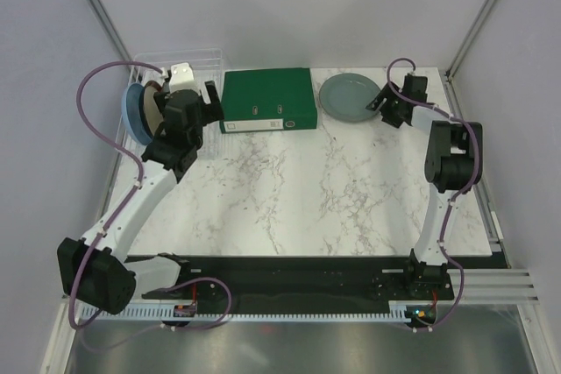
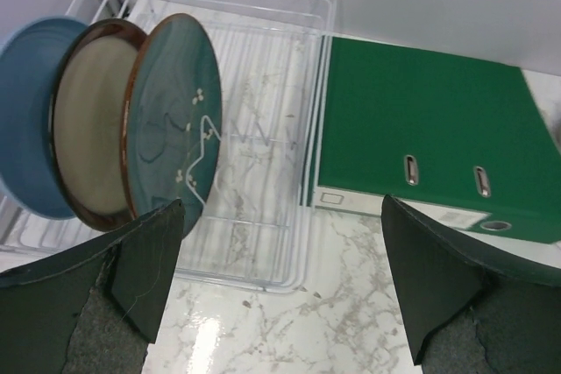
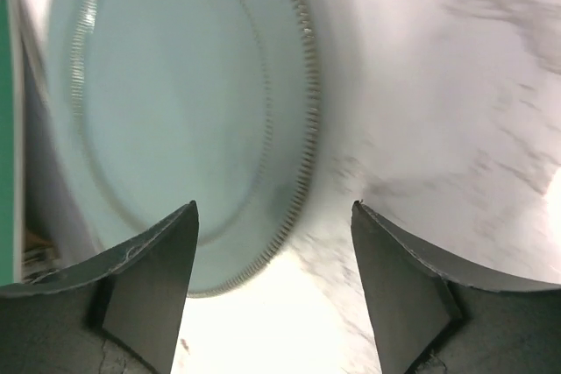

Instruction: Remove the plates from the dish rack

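My left gripper (image 2: 282, 209) is spread wide, with nothing between its fingers. The rack (image 2: 263, 142) sits straight ahead of it, its wire ribs running away from me. Ahead and to the left, standing on edge in the rack and packed close together, are three plates. The dark grey-blue plate (image 2: 175, 116) is nearest, and its lower rim comes right down to the tip of the finger on that side. I cannot tell whether they touch. The brown plate (image 2: 88, 129), with its cream centre, stands behind that one. The light blue plate (image 2: 26, 129) is farthest left. All three lean a little. Ahead and to the right, the green binder (image 2: 421, 129) lies flat, just beside the rack's right wall.

My right gripper (image 3: 273, 208) is also open, and its fingers grip nothing. The grey-green plate (image 3: 175, 111) lies flat on the marble table (image 3: 456, 67), ahead of the gripper and to its left. The plate's near rim curves down past the tip of the left-side finger into the gap, and no finger is pressed on it. This wrist view is blurred. A strip of the binder shows beyond the plate's far left edge. From above, this plate is just beside the binder's right end, well apart from the rack.
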Controlling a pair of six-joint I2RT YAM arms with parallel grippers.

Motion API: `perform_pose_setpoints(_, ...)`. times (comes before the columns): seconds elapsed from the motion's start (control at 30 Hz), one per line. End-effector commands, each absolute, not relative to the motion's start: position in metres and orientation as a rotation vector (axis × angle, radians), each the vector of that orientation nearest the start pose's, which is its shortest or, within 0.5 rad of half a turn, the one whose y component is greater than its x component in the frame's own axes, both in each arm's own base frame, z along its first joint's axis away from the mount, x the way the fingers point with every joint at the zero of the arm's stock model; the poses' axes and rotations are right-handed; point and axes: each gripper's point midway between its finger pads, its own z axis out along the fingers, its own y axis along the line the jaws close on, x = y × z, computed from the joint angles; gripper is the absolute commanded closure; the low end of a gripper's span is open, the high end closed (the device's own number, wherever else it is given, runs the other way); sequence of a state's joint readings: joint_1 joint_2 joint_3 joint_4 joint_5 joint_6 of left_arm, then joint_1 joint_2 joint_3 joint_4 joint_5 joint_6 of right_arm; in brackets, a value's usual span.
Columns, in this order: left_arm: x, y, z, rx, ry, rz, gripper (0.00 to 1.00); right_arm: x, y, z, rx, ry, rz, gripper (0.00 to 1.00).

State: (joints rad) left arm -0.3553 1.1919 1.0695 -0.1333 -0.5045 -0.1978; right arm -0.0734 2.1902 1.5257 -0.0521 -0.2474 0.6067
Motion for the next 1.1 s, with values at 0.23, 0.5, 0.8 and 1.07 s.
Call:
perform_pose_setpoints(0.23, 0.422, -0.004, 0.287, -0.305, 1.801, 0.256, 0.00, 0.501, -0.029, 0.065, 0.634, 2.288, 0.128, 0.20)
perform_pose_setpoints(0.5, 0.448, 0.031, 0.269, -0.357, 1.822, 0.445, 0.00, 0.464, -0.011, 0.134, 0.526, 2.166, 0.223, 0.20)
perform_pose_setpoints(0.8, 0.458, 0.066, 0.244, -0.435, 1.845, 0.569, 0.00, 0.438, 0.002, 0.165, 0.461, 2.122, 0.297, 0.20)
perform_pose_setpoints(1.07, 0.474, 0.072, 0.216, -0.418, 1.913, 0.531, 0.01, 0.426, 0.006, 0.171, 0.444, 2.119, 0.315, 0.20)
